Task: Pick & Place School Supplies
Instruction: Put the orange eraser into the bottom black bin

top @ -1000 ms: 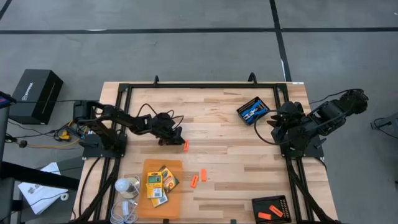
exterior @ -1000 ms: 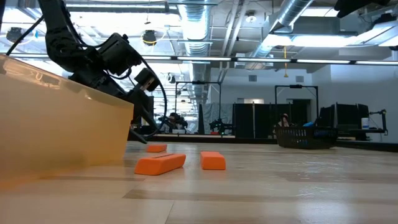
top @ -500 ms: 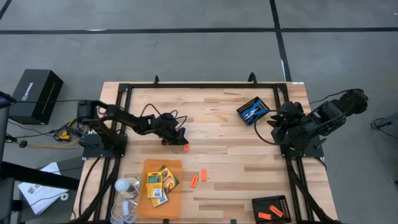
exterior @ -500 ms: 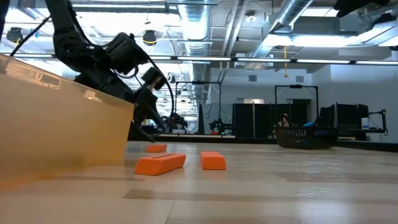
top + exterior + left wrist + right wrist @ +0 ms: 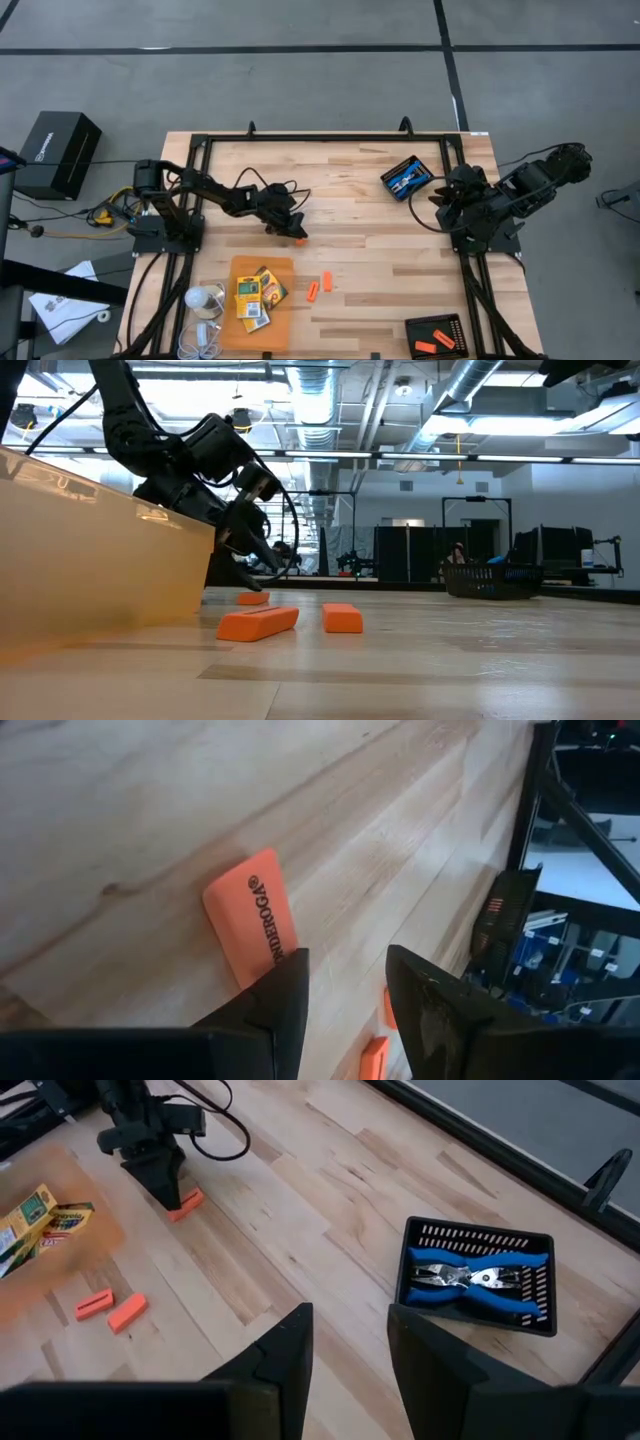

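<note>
Wood planks fill the table seen from above, and the left gripper is stretched out to the middle of it, tipped down over a lone orange stick lying flat on the boards. From where I stand, the step in hand looks like picking that stick up. To do it well, the fingers should straddle the stick across its narrow width, come down until they nearly meet the wood, and only then squeeze, so the flat piece does not skid away.

Its jaws stand apart with a clear gap, and nothing sits between them. In the left wrist view one fingertip overlaps the stick's near end (possibly touching it, though I cannot be sure from this angle).

Two more orange sticks lie together nearer the front edge, well apart from the gripper, beside the orange bin carrying the crayon boxes. The blue-handled tool already rests in a black tray near the right gripper, which waits at the right side of the table, jaws parted and empty.
</note>
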